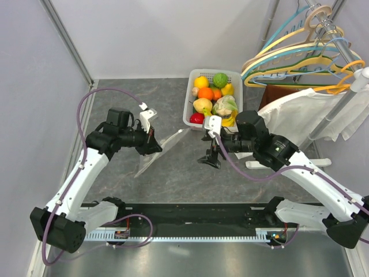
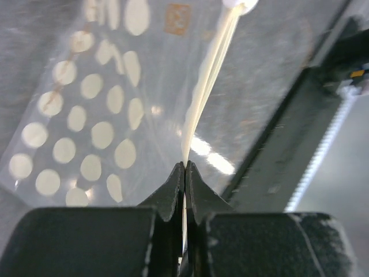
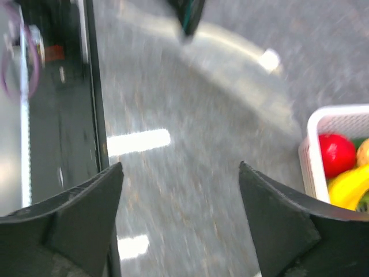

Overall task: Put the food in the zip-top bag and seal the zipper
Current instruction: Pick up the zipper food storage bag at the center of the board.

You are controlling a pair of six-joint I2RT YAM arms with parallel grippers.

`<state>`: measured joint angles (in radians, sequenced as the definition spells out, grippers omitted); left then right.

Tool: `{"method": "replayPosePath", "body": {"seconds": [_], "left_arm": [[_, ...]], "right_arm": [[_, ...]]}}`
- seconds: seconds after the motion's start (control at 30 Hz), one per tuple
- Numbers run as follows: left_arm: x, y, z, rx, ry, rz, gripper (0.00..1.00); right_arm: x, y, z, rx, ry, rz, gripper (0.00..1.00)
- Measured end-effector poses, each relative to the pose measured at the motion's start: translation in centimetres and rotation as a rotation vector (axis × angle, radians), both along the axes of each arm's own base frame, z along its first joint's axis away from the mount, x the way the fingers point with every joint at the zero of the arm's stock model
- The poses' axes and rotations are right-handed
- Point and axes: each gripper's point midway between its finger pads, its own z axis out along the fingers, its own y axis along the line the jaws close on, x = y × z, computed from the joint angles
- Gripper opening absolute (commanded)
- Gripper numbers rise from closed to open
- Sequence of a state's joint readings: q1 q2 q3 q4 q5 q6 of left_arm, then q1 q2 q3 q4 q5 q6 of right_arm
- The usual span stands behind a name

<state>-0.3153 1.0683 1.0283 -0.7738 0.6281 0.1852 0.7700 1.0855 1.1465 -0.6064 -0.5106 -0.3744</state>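
Your left jaws clamp the zipper (image 2: 202, 98) of the limp, probably slippery zip-top bag (image 2: 86, 133); your open, empty right jaws should grip the same bag beside the left jaws.

Grey marbled worktop (image 1: 173, 179) spanned scene. White slotted basket (image 1: 188, 108) sat far centre-right. Coloured hangers (image 1: 288, 64) hung from metal rail (image 1: 340, 46), far right. White garment (image 1: 314, 115) draped beneath, possibly a shirt. Pale panel walls (image 1: 34, 86) enclosed left and back.
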Motion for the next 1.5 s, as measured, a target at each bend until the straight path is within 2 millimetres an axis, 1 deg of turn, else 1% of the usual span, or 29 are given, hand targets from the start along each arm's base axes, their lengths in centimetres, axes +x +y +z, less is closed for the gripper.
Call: {"method": "replayPosePath", "body": {"seconds": [0.07,0.1,0.17,0.23,0.3,0.47,0.53,0.6,0.67,0.87,0.93,0.97,1.03,1.07,1.1,1.17,1.23,1.27,1.33,1.4,1.43,1.5], "left_arm": [[-1.0,-1.0,1.0,-0.075,0.057,-0.014,0.02],[-1.4,-1.3,1.4,-0.102,0.077,-0.019,0.02],[-2.4,-2.2,2.5,-0.171,0.118,-0.043,0.02],[-3.2,-2.7,3.3,-0.218,0.143,-0.067,0.02],[-3.7,-2.9,3.7,-0.239,0.153,-0.089,0.02],[-4.4,-2.7,3.6,-0.231,0.134,-0.122,0.03],[-4.9,-2.4,3.5,-0.222,0.116,-0.137,0.03],[-5.4,-2.3,3.3,-0.211,0.107,-0.153,0.04],[-5.7,-2.3,3.0,-0.197,0.103,-0.174,0.05],[-6.8,-2.5,1.6,-0.131,0.094,-0.256,0.07],[-7.2,-2.5,1.1,-0.103,0.086,-0.282,0.07],[-7.4,-2.5,0.9,-0.088,0.083,-0.291,0.07],[-7.7,-2.5,0.5,-0.062,0.075,-0.312,0.07],[-7.9,-2.6,0.3,-0.053,0.073,-0.323,0.07],[-8.0,-2.6,0.3,-0.051,0.072,-0.328,0.07],[-8.2,-2.7,0.2,-0.047,0.077,-0.336,0.07],[-8.3,-2.8,0.2,-0.046,0.080,-0.342,0.07],[-8.4,-2.8,0.2,-0.046,0.081,-0.345,0.07],[-8.5,-3.0,0.1,-0.043,0.081,-0.354,0.07],[-8.7,-3.1,0.1,-0.038,0.080,-0.361,0.08],[-8.8,-3.1,0.0,-0.037,0.079,-0.365,0.08],[-8.9,-3.2,0.0,-0.033,0.079,-0.372,0.08]], "right_arm": [[0.4,1.1,1.9,0.102,0.009,-0.038,0.84],[0.4,1.6,2.6,0.135,0.015,-0.047,0.86],[0.3,2.7,4.3,0.207,0.015,-0.056,0.86],[0.1,3.5,5.3,0.245,-0.006,-0.046,0.88],[0.0,3.9,5.7,0.254,-0.071,-0.020,0.89],[0.7,3.2,5.0,0.199,-0.269,0.028,0.89],[0.9,3.4,5.0,0.173,-0.354,0.064,0.89],[0.5,3.8,5.0,0.151,-0.423,0.113,0.90],[0.1,4.4,4.5,0.121,-0.468,0.165,0.91],[-0.7,6.4,2.1,0.033,-0.502,0.277,0.89],[-1.0,6.7,1.1,-0.004,-0.508,0.309,0.85],[-1.2,6.8,0.6,-0.021,-0.509,0.323,0.78],[-1.6,7.2,-0.2,-0.043,-0.513,0.349,0.74],[-1.8,7.3,-0.5,-0.055,-0.510,0.361,0.68],[-2.0,7.4,-0.8,-0.063,-0.507,0.370,0.65],[-2.3,7.8,-1.5,-0.087,-0.503,0.389,0.59],[-2.7,8.1,-2.1,-0.104,-0.501,0.410,0.57],[-2.9,8.1,-2.4,-0.115,-0.499,0.418,0.54],[-3.1,8.1,-2.9,-0.135,-0.502,0.431,0.50],[-3.3,8.1,-3.2,-0.148,-0.505,0.439,0.47],[-3.3,8.0,-3.3,-0.154,-0.506,0.442,0.41],[-3.3,8.0,-3.4,-0.165,-0.512,0.440,0.37]]}}
